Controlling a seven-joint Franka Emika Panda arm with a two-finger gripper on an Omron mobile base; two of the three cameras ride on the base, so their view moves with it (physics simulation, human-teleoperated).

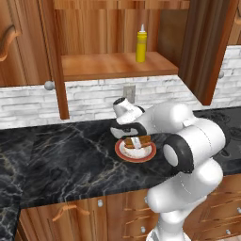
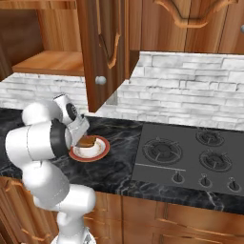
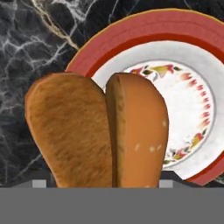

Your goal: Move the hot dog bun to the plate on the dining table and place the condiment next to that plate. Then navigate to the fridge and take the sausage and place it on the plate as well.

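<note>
Two halves of the hot dog bun (image 3: pixel 98 131) fill my hand view, split lengthwise and held between the gripper's fingers just above the white plate with a red-orange rim (image 3: pixel 192 52), whose centre carries a small floral pattern. That plate sits on the black marble counter (image 1: pixel 61 160), above the wooden drawer cabinets (image 1: pixel 84 214). From the left base view I see the gripper (image 1: pixel 135 142) lowered right over the bun, its fingers down on either side of it; the jaws stand apart around the bread and hold it. The right base view shows the same hand bent down at the plate, with the stove (image 2: pixel 190 155) just beside it on the counter. The condiment (image 1: pixel 141 44) stands upright on the shelf of the open wall cabinet (image 1: pixel 117 66), above and behind the plate, well apart from the gripper.
</note>
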